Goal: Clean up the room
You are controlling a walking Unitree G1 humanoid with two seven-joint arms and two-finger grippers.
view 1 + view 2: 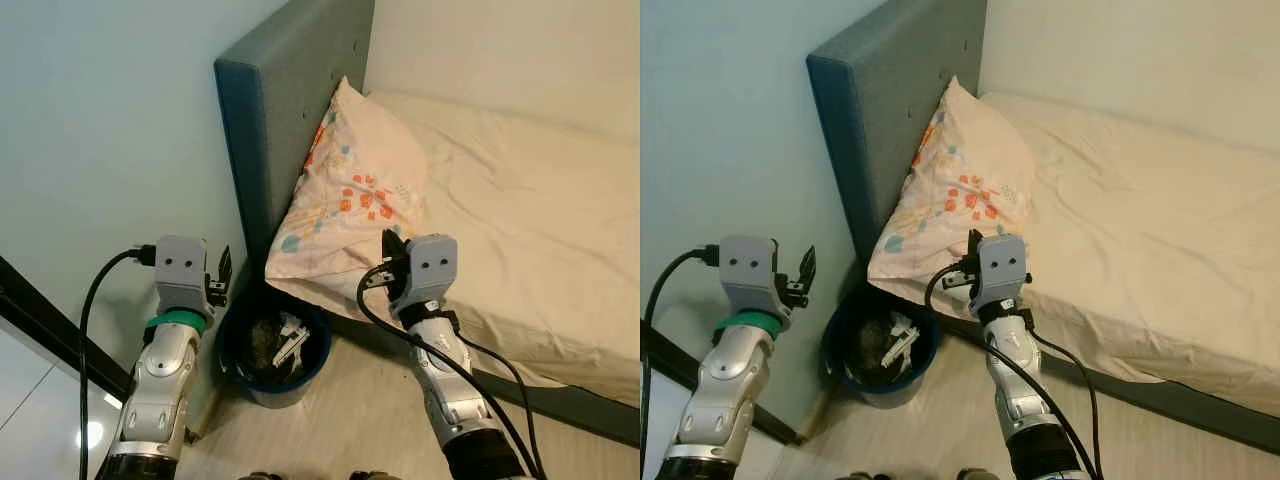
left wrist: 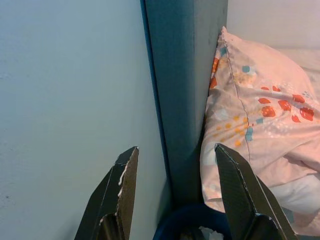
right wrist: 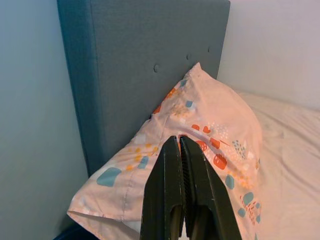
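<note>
Floral cotton marks the pillow (image 1: 345,205), which is propped against the teal headboard (image 1: 270,120) with its lower corner hung over the bed (image 1: 520,230) edge, directly above the blue bin (image 1: 272,352) of crumpled waste on the floor. The right pincer (image 3: 181,200) is seen pressed narrow with nothing held, raised just before that overhang; the left pincer (image 2: 175,190) is spread wide beside the wall, above the bin's rim. If the pillow is nudged outward, it could be tipped into the rubbish; a low swing could upset the bin.
</note>
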